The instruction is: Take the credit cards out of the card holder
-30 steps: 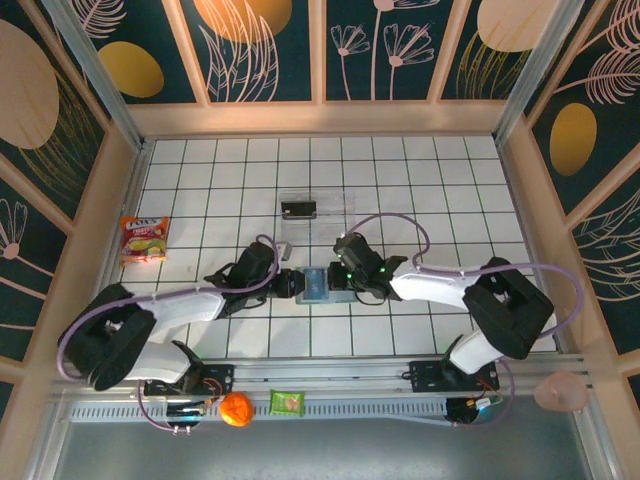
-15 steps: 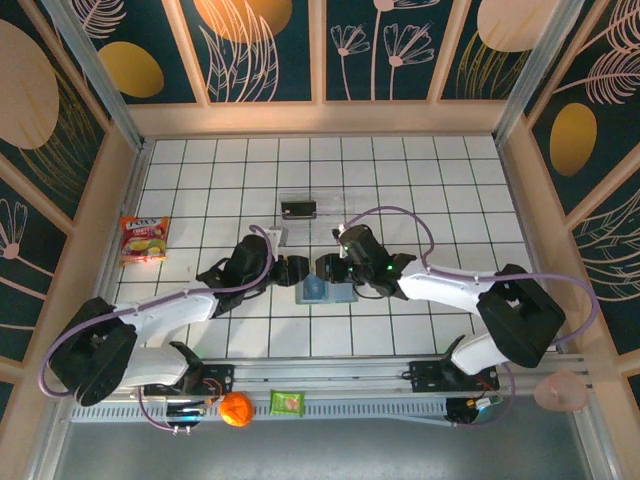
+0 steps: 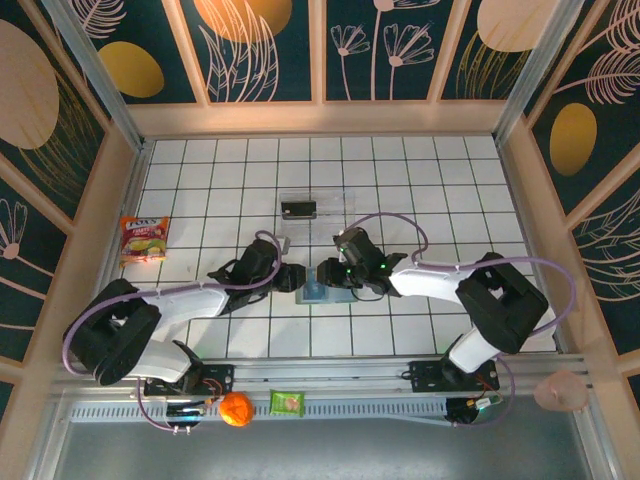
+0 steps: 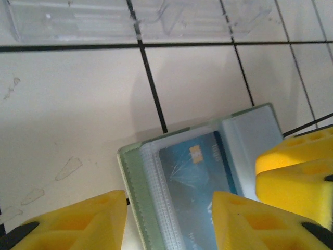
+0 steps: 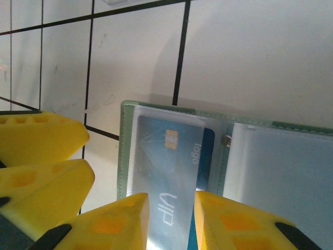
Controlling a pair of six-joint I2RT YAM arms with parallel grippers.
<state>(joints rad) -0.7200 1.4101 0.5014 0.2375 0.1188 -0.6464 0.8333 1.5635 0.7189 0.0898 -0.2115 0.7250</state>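
The card holder [image 3: 325, 292] lies open and flat on the white tiles; its grey-green rim [image 4: 130, 177] and pale inner leaf [image 5: 276, 166] show. A blue credit card [image 4: 195, 172] with a gold chip sits in a clear sleeve, lettered "VIP" [image 5: 161, 156]. A darker blue card edge [image 5: 206, 156] peeks out behind it. My left gripper [image 4: 169, 224] is open, straddling the holder's left edge and the card. My right gripper [image 5: 171, 221] is open, its yellow fingers [image 5: 239, 224] flanking the sleeved card from above. From either side, the grippers [image 3: 295, 278] [image 3: 330, 272] meet over the holder's left half.
A clear plastic tray [image 3: 315, 208] with a dark item [image 3: 299, 209] stands just beyond the holder; its wall [image 4: 130, 21] is close ahead. A snack packet [image 3: 144, 238] lies at the far left. An orange ball [image 3: 236, 409] and a green packet [image 3: 287, 402] rest on the front rail.
Both grippers have drawn closer together over the holder's left half, and their jaws stand wider than a second ago. The holder has stayed flat in the same place.
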